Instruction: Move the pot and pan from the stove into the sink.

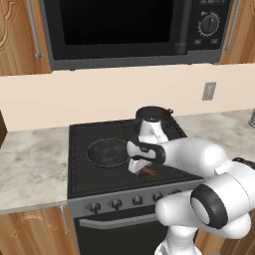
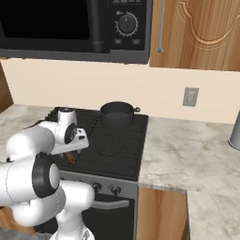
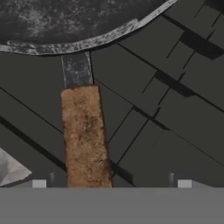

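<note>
Brown wood handle (image 3: 85,135) between wide-open jaws — pan grasp lining up.
Gripper (image 1: 140,167) low over the handle, nothing held; pan (image 1: 107,152) on stove (image 1: 79,149) front left, pot (image 2: 117,114) at the back burner. Next, likely: drop a bit, clamp the handle, lift — sink not visible.

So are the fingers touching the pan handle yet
Apart. In the hand view the fingers stand wide open, and dark stove grate shows between each tip and the pan's brown handle.
</note>
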